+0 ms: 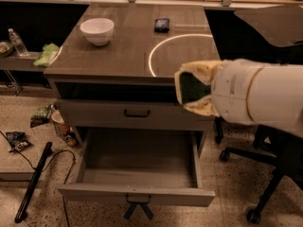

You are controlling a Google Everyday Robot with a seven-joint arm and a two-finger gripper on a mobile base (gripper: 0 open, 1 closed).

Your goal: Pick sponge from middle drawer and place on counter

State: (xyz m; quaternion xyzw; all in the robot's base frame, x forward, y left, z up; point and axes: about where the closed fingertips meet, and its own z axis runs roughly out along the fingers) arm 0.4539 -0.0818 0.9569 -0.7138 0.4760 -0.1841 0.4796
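At the right front corner of the bench [123, 56]: the gripper [182, 90], clamped on the sponge [194, 88] between two pale yellowish fingers [199, 69], one above and one below. Only the dark green face of the sponge on show; any yellow layer hard to separate from fingers of much the same colour. Impossible to tell whether held over the bench top or just in front of its edge. Behind the gripper, a thick white arm [255, 96], cut off by the right border and covering part of the bench's right front.

On the bench: a thin white arc line [152, 60], its right end clear of the gripper; a white bowl [97, 30] towards the back left; a small dark object [162, 24] at the back, too dim to identify.

Under the bench top: a dark slot, then a closed grey drawer with a plain black handle [137, 113]. Lower down, the middle drawer [137, 195] pulled well out, with strips hanging from its handle, too dark to give a colour.

Left of the bench, on a lower shelf: a pale green cloth [46, 55] and a water bottle [18, 41]. Right of the bench: a wheeled chair base [236, 155], partly hidden by the arm.
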